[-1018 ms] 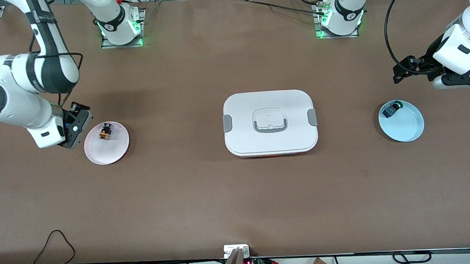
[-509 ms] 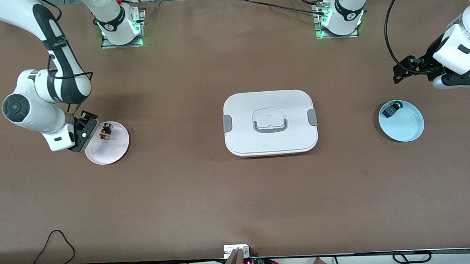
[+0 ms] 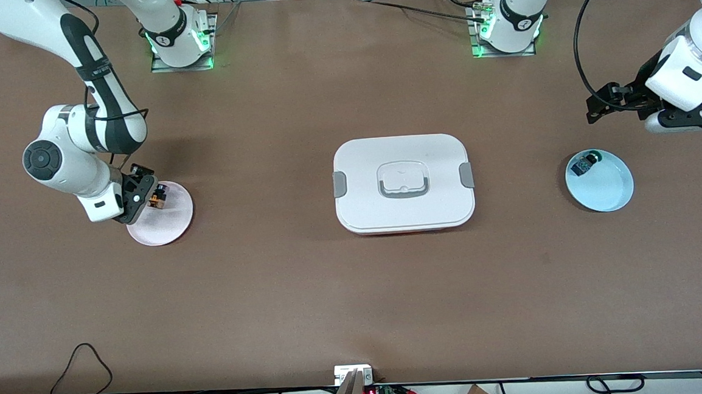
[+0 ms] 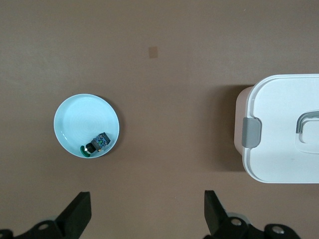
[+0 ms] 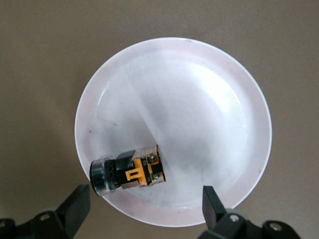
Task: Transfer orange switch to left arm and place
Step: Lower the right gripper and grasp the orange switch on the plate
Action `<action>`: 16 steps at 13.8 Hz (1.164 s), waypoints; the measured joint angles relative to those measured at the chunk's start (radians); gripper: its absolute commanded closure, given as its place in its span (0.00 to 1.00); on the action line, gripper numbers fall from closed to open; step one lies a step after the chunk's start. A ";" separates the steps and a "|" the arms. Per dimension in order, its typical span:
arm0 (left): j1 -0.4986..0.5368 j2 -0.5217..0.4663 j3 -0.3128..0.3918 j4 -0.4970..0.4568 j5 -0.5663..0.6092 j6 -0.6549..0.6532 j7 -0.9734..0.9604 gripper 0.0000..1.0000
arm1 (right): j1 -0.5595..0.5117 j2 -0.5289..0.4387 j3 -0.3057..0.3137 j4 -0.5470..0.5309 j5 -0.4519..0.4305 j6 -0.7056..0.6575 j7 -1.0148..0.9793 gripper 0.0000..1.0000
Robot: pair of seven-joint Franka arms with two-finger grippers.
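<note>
Orange switch (image 5: 128,172): lying in pink plate (image 3: 170,223) near the tabletop's right-arm end; right gripper (image 5: 144,211) above it, fingers apart; left gripper (image 4: 147,219) waiting, fingers apart, above blue plate (image 4: 75,119); box (image 3: 403,183) mid-table.

Orange switch (image 5: 127,173) lying on its side in pink plate (image 5: 209,99), right hand (image 5: 144,209) spread wide just above

bench (image 3: 284,298): matt brown, smooth | box (image 3: 405,212): smooth white plastic, grey clips | pink plate (image 5: 199,99): glossy, faintly scratched | blue plate (image 4: 79,119): glossy | orange switch (image 5: 130,172): black and orange plastic
</note>
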 measured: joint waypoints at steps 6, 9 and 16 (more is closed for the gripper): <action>0.000 0.000 0.000 0.000 0.000 0.000 0.000 0.00 | 0.003 0.019 0.008 -0.006 0.000 0.015 -0.060 0.00; 0.000 0.000 0.000 0.000 0.000 -0.001 0.000 0.00 | 0.011 0.024 0.010 -0.006 0.000 0.022 -0.077 0.00; 0.000 0.000 0.000 0.000 0.000 -0.001 0.000 0.00 | 0.021 0.029 0.010 -0.008 0.000 0.034 -0.086 0.00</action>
